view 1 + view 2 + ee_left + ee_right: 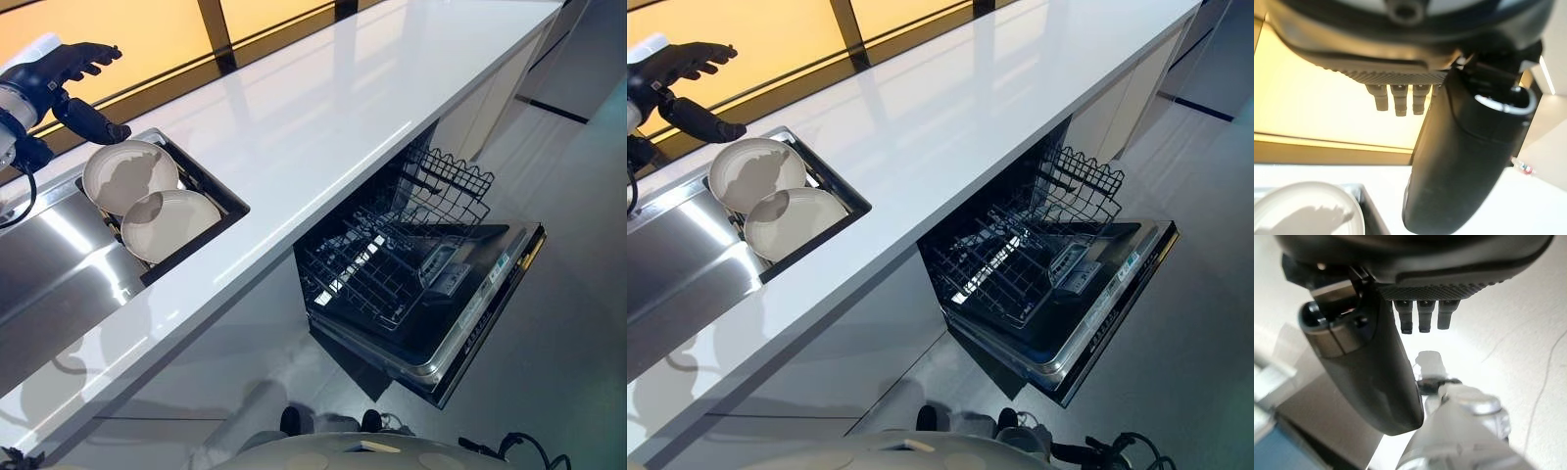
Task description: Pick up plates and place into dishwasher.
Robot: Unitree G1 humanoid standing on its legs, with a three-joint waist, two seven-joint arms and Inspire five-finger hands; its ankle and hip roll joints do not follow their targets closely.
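Observation:
Two cream plates lean in the dark sink compartment: one further back and one in front of it. My left hand hovers open just above and behind the rear plate, thumb spread, touching nothing. From the left wrist view the thumb stands out and the rear plate's rim shows below it. To the right, the dishwasher stands open with its wire rack pulled out and holding no plates. My right hand hangs open and holds nothing.
A long white countertop runs between the steel sink and the dishwasher. The lowered dishwasher door juts out over the grey floor. A dark-framed window strip lines the counter's far edge.

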